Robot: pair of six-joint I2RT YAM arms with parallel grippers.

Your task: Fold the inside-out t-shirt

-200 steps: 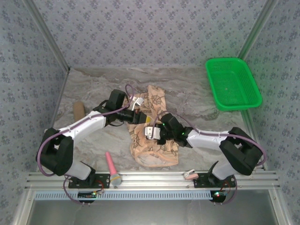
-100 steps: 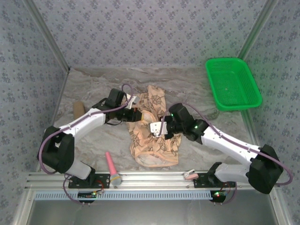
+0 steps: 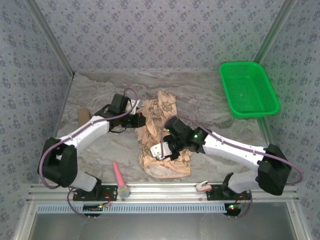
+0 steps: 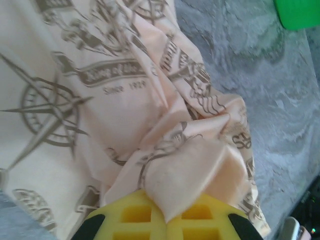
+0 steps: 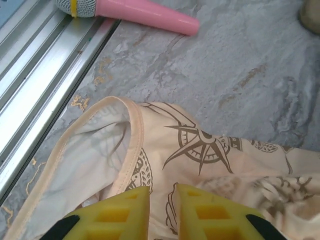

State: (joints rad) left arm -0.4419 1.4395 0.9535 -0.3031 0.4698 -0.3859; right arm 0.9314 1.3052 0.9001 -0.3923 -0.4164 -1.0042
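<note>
The inside-out t-shirt [image 3: 165, 107] lies bunched in the middle of the marble table, peach-tan with dark compass prints. My left gripper [image 3: 141, 120] is at its upper left edge. In the left wrist view the yellow pads [image 4: 125, 217] are shut on a pale fold of the t-shirt [image 4: 115, 100], which sticks out between them. My right gripper [image 3: 159, 150] hovers over the lower left part of the shirt. In the right wrist view its jaws [image 5: 162, 200] stand a little apart over the printed cloth [image 5: 200, 145], beside a ribbed opening showing the paler reverse.
A green basket [image 3: 248, 90] sits at the back right, also in the left wrist view [image 4: 297, 12]. A pink microphone [image 3: 120, 179] lies near the front rail [image 3: 160, 190]. A brown cylinder [image 3: 83, 117] rests at the left, a small pale object [image 3: 202, 186] on the rail.
The right gripper has moved nearer, to the shirt's lower left, and its jaws have parted slightly. The left gripper has drawn its fold a little leftward.
</note>
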